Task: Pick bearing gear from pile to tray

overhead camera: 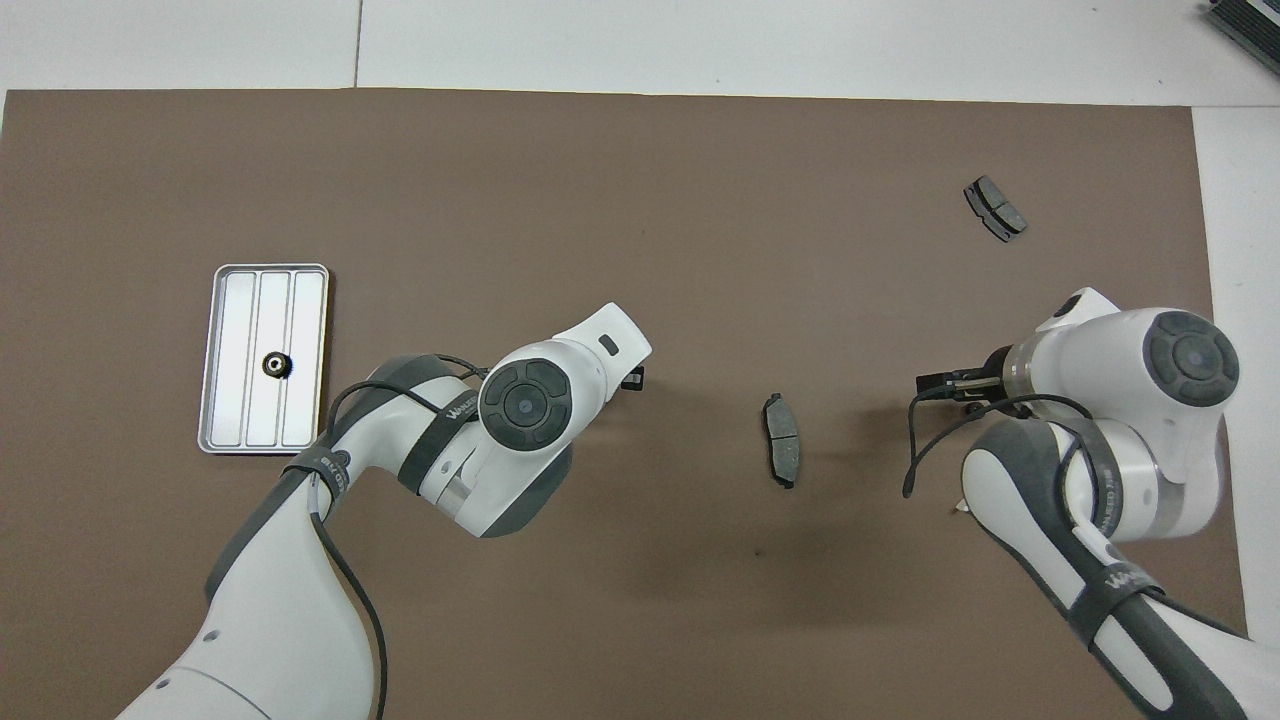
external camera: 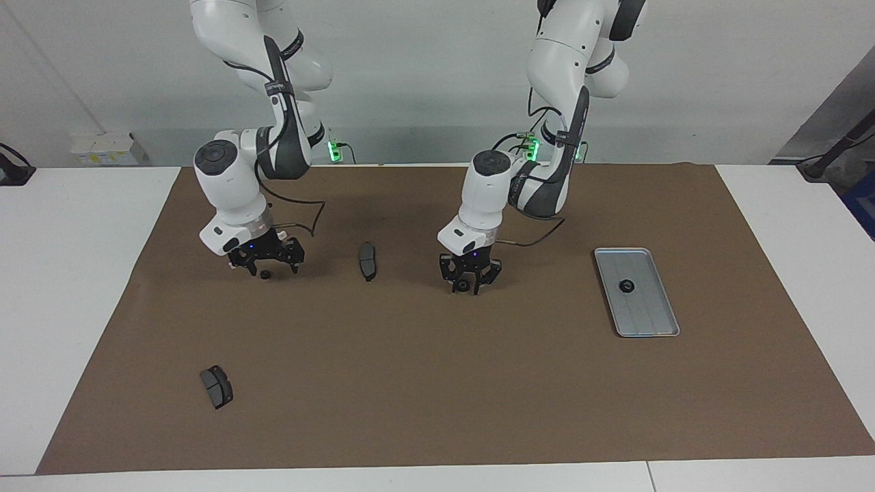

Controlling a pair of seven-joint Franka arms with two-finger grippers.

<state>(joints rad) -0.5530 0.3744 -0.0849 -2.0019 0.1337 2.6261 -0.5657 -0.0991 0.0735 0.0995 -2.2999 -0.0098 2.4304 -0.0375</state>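
The silver tray (external camera: 646, 318) lies toward the left arm's end of the mat with one black gear (external camera: 625, 285) in it; it also shows in the overhead view (overhead camera: 300, 400). My left gripper (external camera: 466, 284) is low at the mat's middle, open, its fingers on either side of a second black gear (external camera: 463, 285). My right gripper (external camera: 265, 263) is open just above a third gear (external camera: 265, 274) toward the right arm's end. The white arc piece is hidden by the right arm. In the overhead view the second gear is hidden under the left wrist and the third partly shows.
One dark brake pad (external camera: 367, 260) lies between the two grippers and also shows in the overhead view (overhead camera: 781, 438). Another brake pad (external camera: 217, 386) lies farther from the robots at the right arm's end. The brown mat (external camera: 437, 383) covers the white table.
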